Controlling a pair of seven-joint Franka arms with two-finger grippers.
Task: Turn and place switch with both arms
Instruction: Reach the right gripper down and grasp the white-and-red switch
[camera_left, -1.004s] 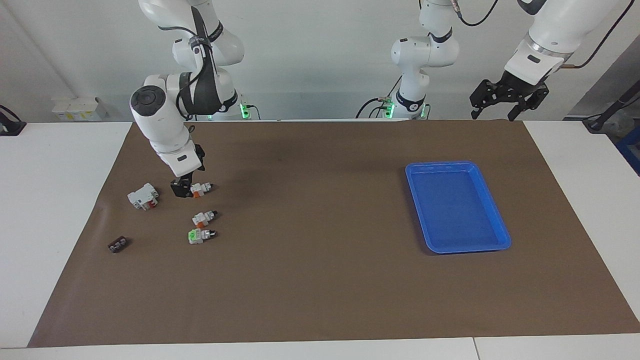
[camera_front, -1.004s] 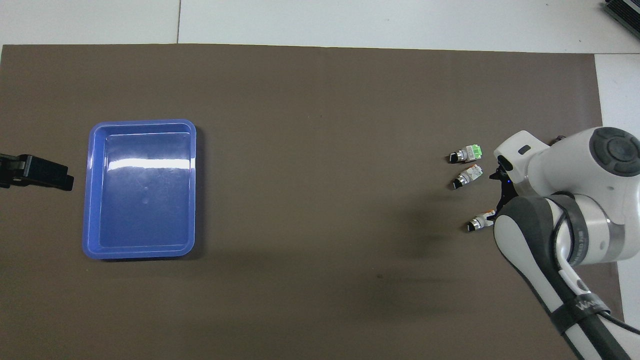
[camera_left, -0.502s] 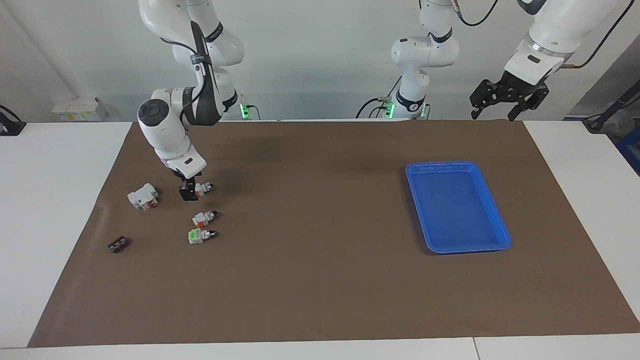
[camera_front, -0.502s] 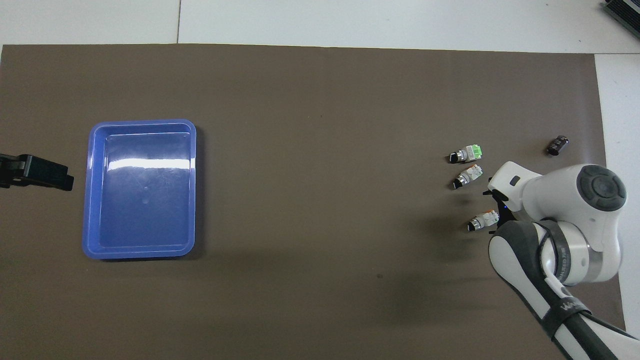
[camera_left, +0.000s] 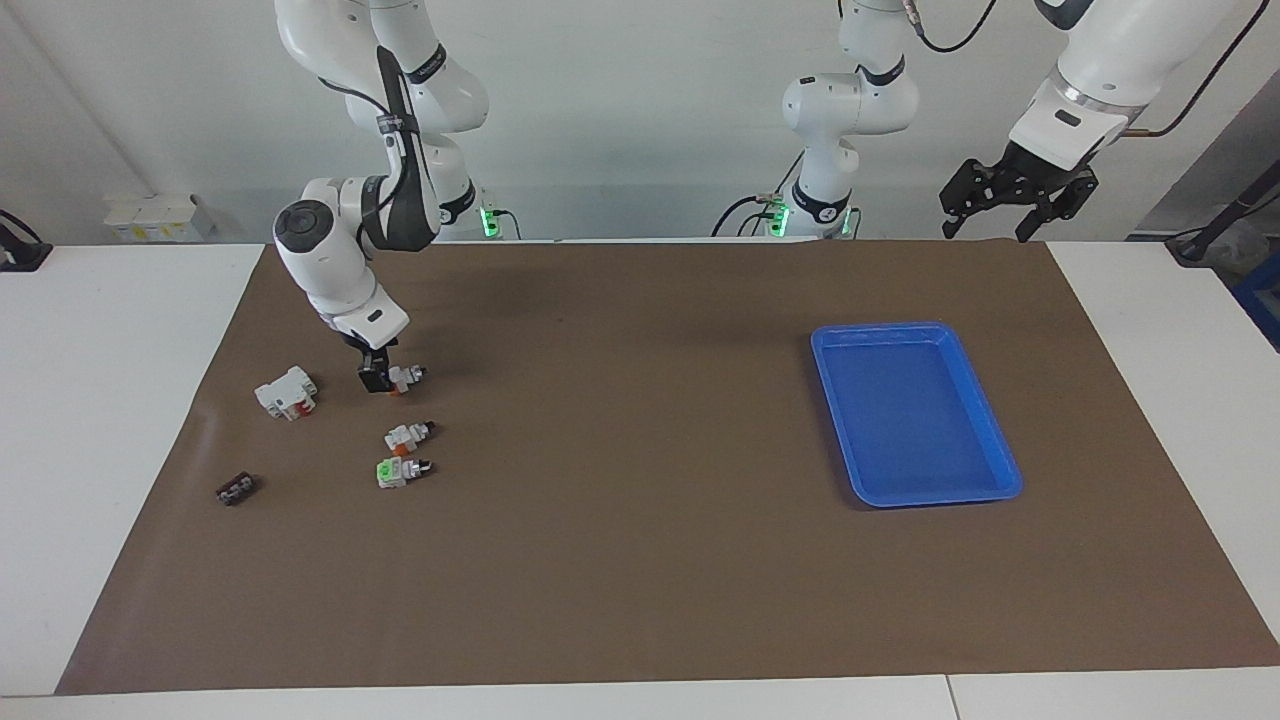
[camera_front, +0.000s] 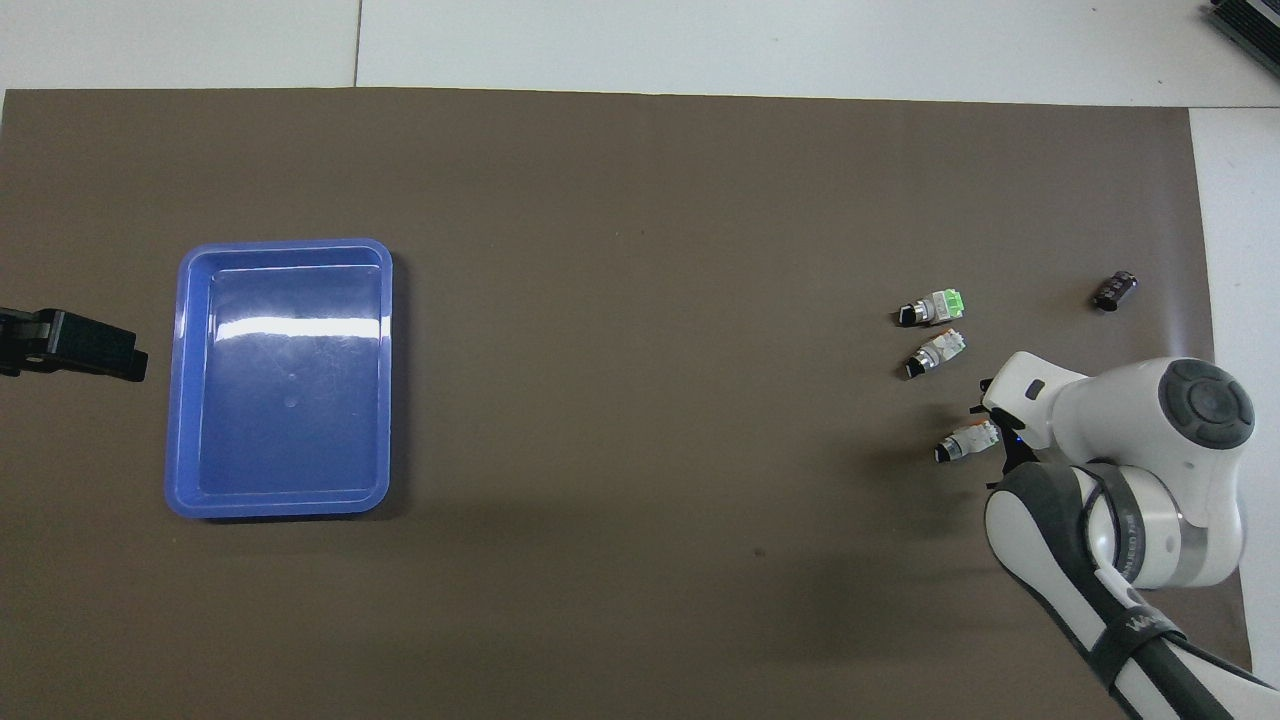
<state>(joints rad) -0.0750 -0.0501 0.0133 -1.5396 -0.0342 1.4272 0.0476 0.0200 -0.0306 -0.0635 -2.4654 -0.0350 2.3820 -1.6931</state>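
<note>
We see the right tool (camera_left: 379, 379) low over the brown mat (camera_left: 640, 560) at the right arm's end of the counter (camera_left: 120, 420), set at the orange end of the switch (camera_left: 405, 377). The switch lies on its side on the mat with its black knob tip pointing away from the tool, toward the left arm's end. The tool's fingers are still spread, not pinching the switch.

Farther from the robots lie the twin switch (camera_left: 408, 436) and then the green-faced switch (camera_left: 398, 471). The white block with a red part (camera_left: 287, 392) sits beside the right tool, toward the counter's edge, and a small dark part (camera_left: 235, 489) lies farther out.

The left tool (camera_left: 1008, 195) waits in the air, its fingers spread, near the mat's edge by the blue tray (camera_left: 1003, 455).
</note>
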